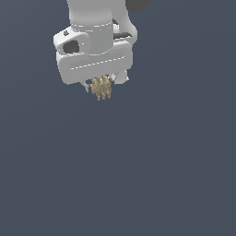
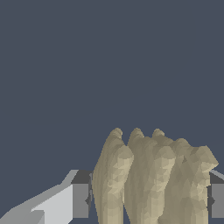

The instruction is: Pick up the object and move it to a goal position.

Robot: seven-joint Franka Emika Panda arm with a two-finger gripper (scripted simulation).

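Observation:
The object is a tan-yellow ridged clump (image 1: 101, 87) like a bunch of short curved fingers. It hangs just under the white gripper (image 1: 100, 85) in the upper part of the exterior view. In the wrist view the clump (image 2: 151, 179) fills the space between the two dark pads (image 2: 80, 200), which press against its sides. The gripper (image 2: 148, 201) is shut on it. The fingers are mostly hidden behind the hand body in the exterior view.
A plain dark blue-grey surface (image 1: 138, 175) fills both views. The white arm's wrist and hand (image 1: 92, 41) sit at the top of the exterior view. No other objects or marker show.

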